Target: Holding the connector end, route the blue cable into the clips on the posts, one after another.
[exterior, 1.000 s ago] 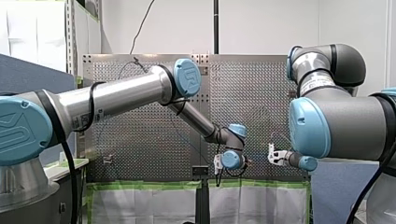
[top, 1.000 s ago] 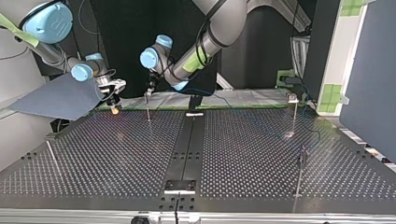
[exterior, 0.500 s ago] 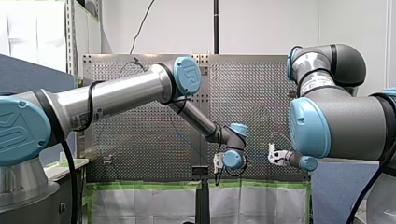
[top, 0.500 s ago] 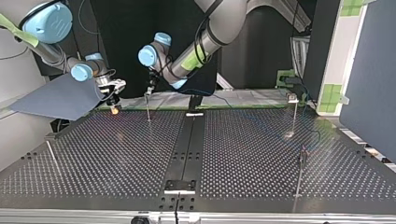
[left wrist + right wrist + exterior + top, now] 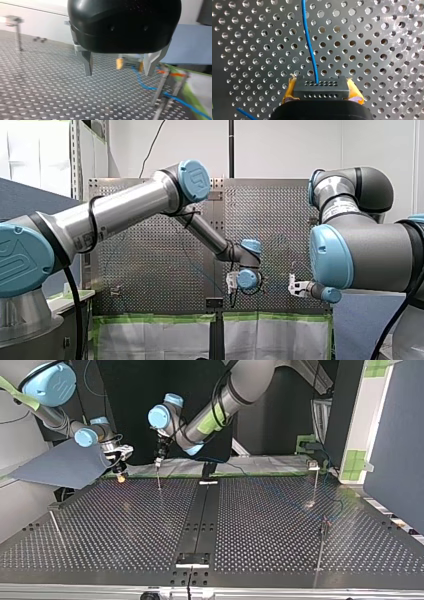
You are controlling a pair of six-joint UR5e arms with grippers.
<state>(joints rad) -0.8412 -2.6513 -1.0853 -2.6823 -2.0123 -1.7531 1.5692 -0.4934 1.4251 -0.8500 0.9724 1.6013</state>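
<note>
Starting at the far left of the top view, a thin post [image 5: 55,526] stands on the perforated desk [image 5: 125,525]. Right of it, in the upper left of the frame, my right arm's claw [image 5: 121,474] hangs just over the desk's far edge, in front of a grey panel [image 5: 60,465]. The right wrist view shows this claw clamped on the connector [image 5: 319,87]. Its yellow pads [image 5: 290,91] press both ends of the black block, and the blue cable [image 5: 308,37] leaves the block's face and runs ahead of the claw over the desk holes. Further right in the top view, my left arm's claw [image 5: 158,460] points down directly above the second post [image 5: 159,480]; whether they touch cannot be told. The left wrist view shows its metal fingers [image 5: 88,63] spread wide. Beyond the gap between them sits the right claw with the connector, and the blue cable runs from there past blurred posts [image 5: 160,86] just beside one finger. A dark centre rail [image 5: 202,520] divides the desk. In the right half of the top view, the third post [image 5: 316,485] stands near the far edge with a clip [image 5: 313,465] on top. The fourth post [image 5: 321,547] stands nearer the camera at the lower right.
</note>
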